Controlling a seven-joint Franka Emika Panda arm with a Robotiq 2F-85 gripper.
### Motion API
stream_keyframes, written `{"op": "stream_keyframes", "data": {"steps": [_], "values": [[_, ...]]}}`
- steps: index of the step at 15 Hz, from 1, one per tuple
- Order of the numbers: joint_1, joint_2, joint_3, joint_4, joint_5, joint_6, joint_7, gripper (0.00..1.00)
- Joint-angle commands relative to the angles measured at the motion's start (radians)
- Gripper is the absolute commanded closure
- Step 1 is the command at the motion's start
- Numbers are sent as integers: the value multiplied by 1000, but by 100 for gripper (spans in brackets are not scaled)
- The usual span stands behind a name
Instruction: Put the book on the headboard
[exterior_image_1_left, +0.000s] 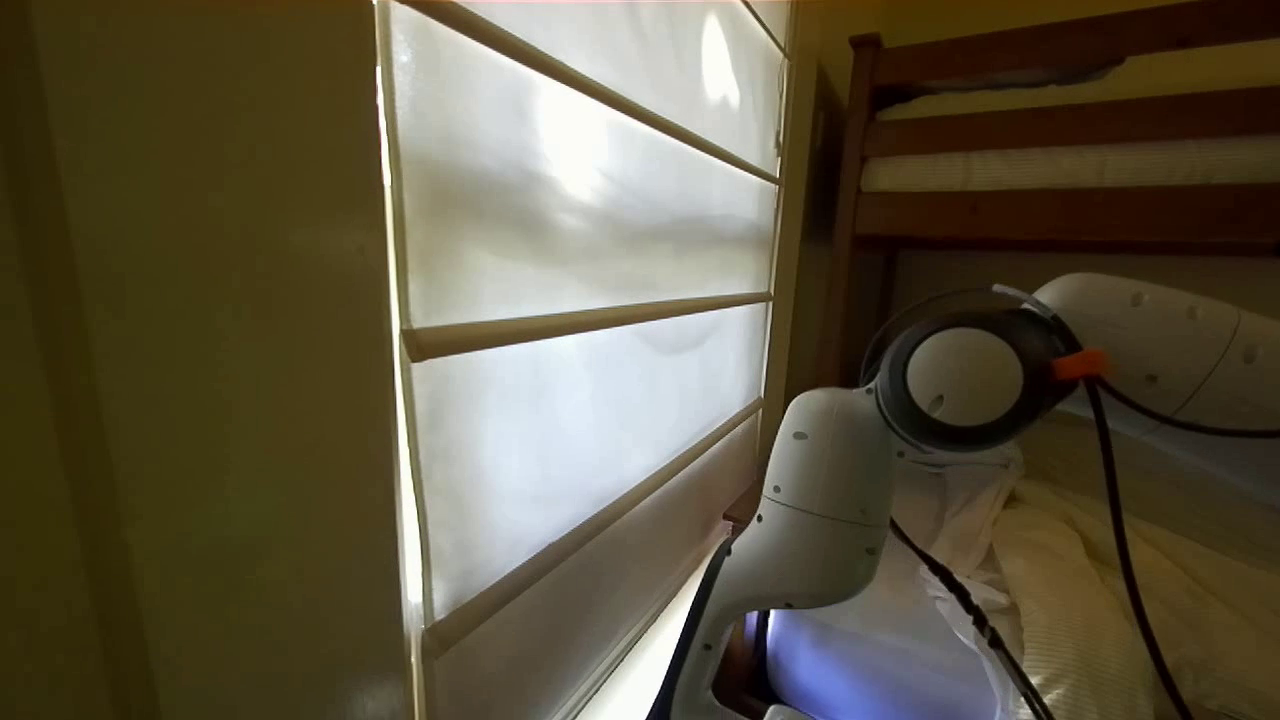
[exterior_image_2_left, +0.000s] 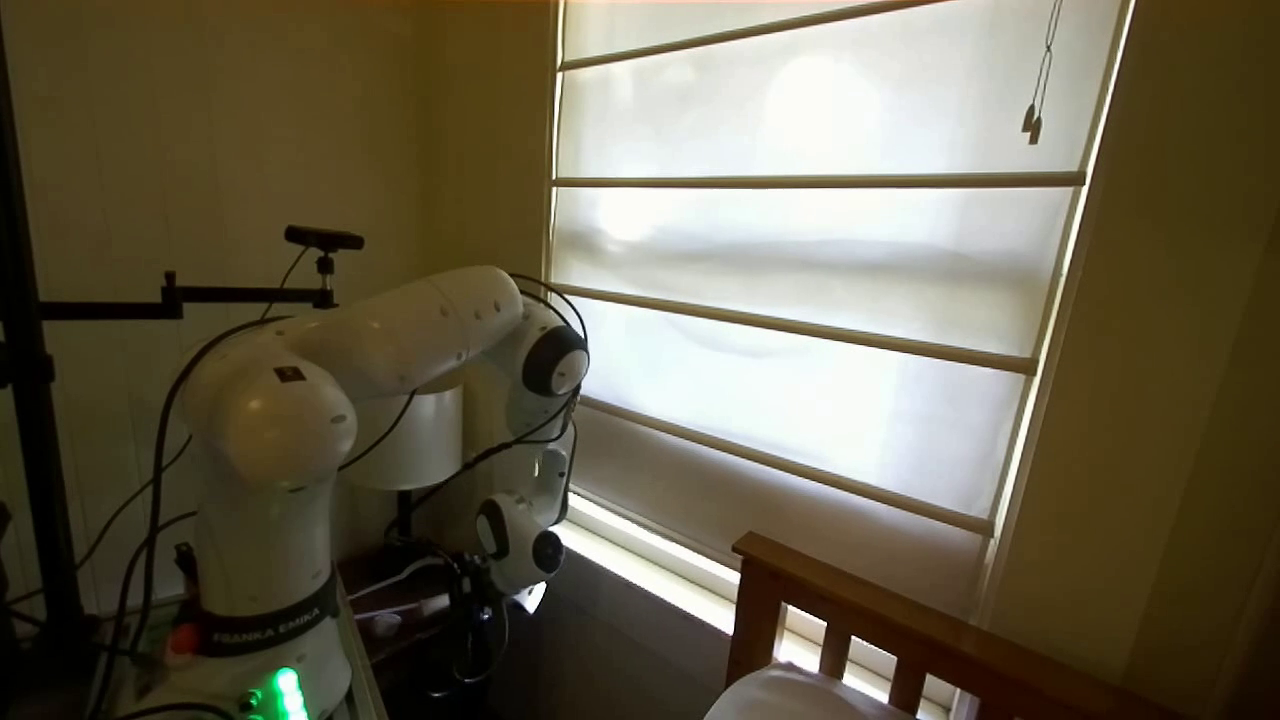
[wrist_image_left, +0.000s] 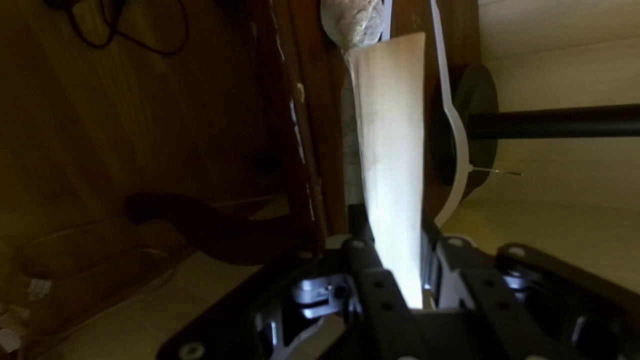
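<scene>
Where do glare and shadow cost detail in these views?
In both exterior views, the backlit blind glares, washed near white in patches; in an exterior view, the wall right of it is dim; in the wrist view, the book bleaches toward the gripper, while the wooden surface at left sinks into shadow.

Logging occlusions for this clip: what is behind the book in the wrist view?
A wooden surface shows past the edges of the book, with a stone-like lump and a grey shape too dim to name. Whatever the book itself covers cannot be seen.
</scene>
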Motion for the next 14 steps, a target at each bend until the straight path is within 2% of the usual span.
{"op": "stream_keyframes", "data": {"steps": [1, 5, 9, 12, 14], "values": [[-16, -161, 30, -172, 158, 132, -65, 94], [-10, -268, 35, -274, 225, 269, -24, 94], [-37, -370, 34, -364, 241, 330, -16, 94], [-66, -440, 29, -420, 214, 356, -10, 94], [-110, -447, 25, -445, 124, 339, 20, 94]]}}
